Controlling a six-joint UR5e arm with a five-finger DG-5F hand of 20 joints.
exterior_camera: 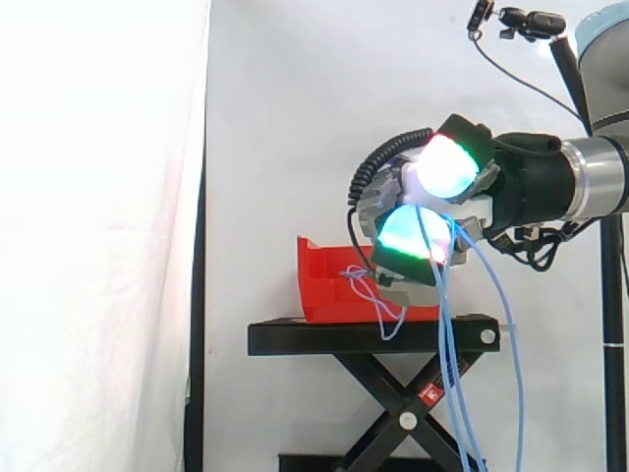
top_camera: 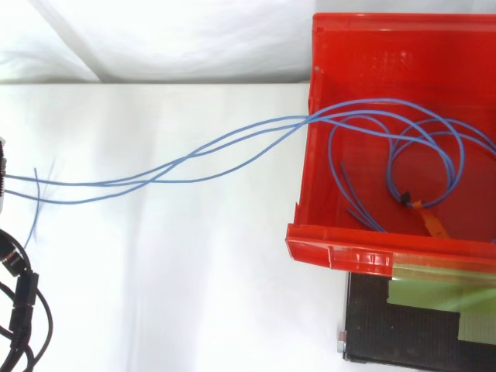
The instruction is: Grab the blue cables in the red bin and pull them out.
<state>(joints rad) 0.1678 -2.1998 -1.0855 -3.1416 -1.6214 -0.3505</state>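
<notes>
The red bin [exterior_camera: 322, 285] sits on the left part of a black stand [exterior_camera: 324, 337]. My hand [exterior_camera: 462, 187] hovers to the right of the bin and above it, fingers curled, pads glowing green and white. It is partly open around the blue cables [exterior_camera: 447, 334], which hang from it in long strands past the stand. One strand loops back over the bin's near wall. In the top view the blue cables [top_camera: 308, 118] run from a coil inside the red bin [top_camera: 364, 252], over its left wall and across to the left edge. An orange tie [top_camera: 430, 222] binds the coil.
The black stand [top_camera: 403, 333] is a scissor lift with a white curtain behind it. A camera on a thin arm [exterior_camera: 531, 22] hangs at the upper right, above the robot's wrist. The surface left of the bin is white.
</notes>
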